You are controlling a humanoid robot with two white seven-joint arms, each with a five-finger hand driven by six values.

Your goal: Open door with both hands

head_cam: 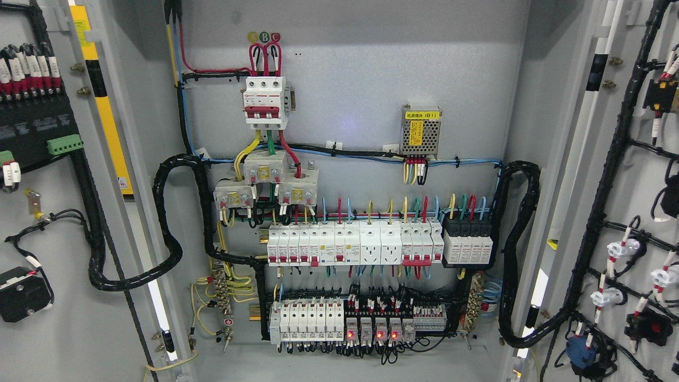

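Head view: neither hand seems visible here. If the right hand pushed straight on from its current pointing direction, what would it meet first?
That cannot be judged: neither hand is in view, so no pointing direction shows. Both doors, left door and right door, already stand open, exposing the cabinet's back panel.

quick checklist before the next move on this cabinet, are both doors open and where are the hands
1. Left door swung open, its inner face with wiring showing: ok.
2. Right door swung open, its inner face showing: ok.
3. Cabinet back panel in full view between the doors: ok.
4. Left hand and right hand placement: cannot tell, neither is in the head view.
5. Black cable looms running from the doors into the cabinet hang slack, not stretched: ok.
6. Relays in the bottom row show red lights, so the panel looks powered; hands should keep off it: not ok for contact.
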